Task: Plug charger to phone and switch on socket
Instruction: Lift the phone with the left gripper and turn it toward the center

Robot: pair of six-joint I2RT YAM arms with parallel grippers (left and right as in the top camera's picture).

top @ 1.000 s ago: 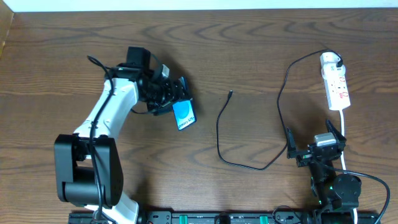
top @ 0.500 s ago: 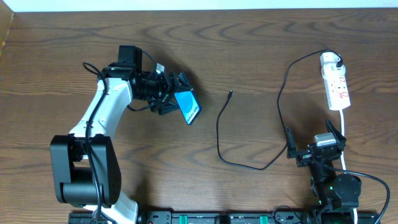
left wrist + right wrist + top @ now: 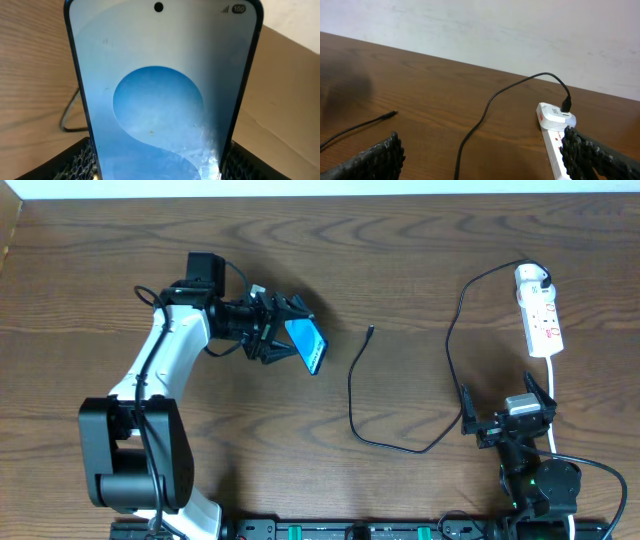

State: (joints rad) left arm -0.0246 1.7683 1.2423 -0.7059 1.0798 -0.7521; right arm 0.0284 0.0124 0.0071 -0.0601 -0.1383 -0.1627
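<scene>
My left gripper [image 3: 288,338] is shut on the phone [image 3: 306,343], a slim phone with a lit blue screen, and holds it tilted above the table. The phone fills the left wrist view [image 3: 160,100] between the jaws [image 3: 159,170]. The charger cable [image 3: 352,395] lies in a loop on the table, its small black tip [image 3: 371,330] to the right of the phone. Its other end is plugged into the white socket strip [image 3: 539,315] at the far right. My right gripper [image 3: 506,415] is open and empty near the front edge, with the socket strip [image 3: 555,130] and cable [image 3: 485,112] in front of it.
The strip's white cord [image 3: 553,405] runs down past the right arm's base. A pale wall edge [image 3: 320,188] borders the table at the back. Dark wooden tabletop [image 3: 420,260] lies between the arms.
My left gripper has carried the phone up and to the right, toward the cable tip, and turned it. The right arm has not moved.
</scene>
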